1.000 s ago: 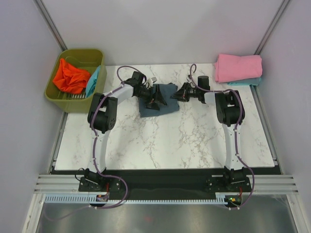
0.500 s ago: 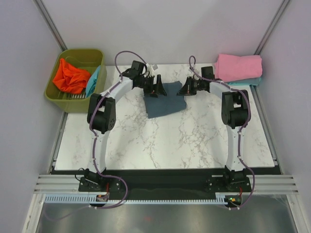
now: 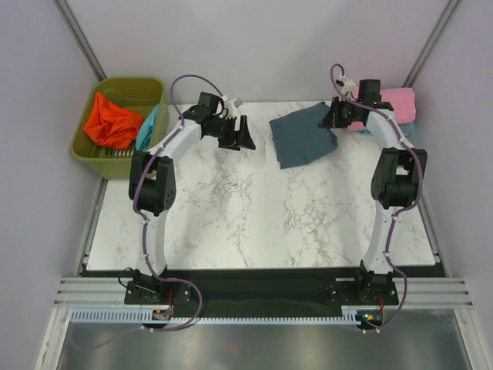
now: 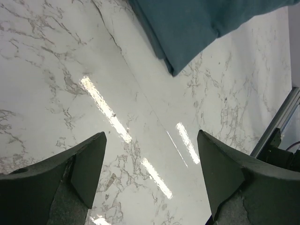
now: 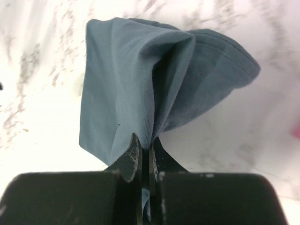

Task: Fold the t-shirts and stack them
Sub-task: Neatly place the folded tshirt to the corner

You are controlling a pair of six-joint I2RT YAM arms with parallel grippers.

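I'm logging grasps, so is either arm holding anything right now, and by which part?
The right gripper pinches the blue-grey t-shirt by a bunched fold at its edge. The left gripper is open and holds nothing.

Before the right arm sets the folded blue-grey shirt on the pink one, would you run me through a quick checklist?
1. Grip: right gripper is shut on a bunched fold of the blue-grey shirt. Ok.
2. Fold intact: the cloth puckers at the pinch, and the layers beneath are hidden. Cannot tell.
3. Shirt lifted off the table: no view shows the gap. Cannot tell.
4. Left gripper out of the way: open, empty, apart from the shirt. Ok.
5. Landing spot: pink shirt lies folded in the far right corner, partly behind the right arm. Ok.
6. All shirts folded: orange-red shirt lies crumpled in the bin. Not ok.
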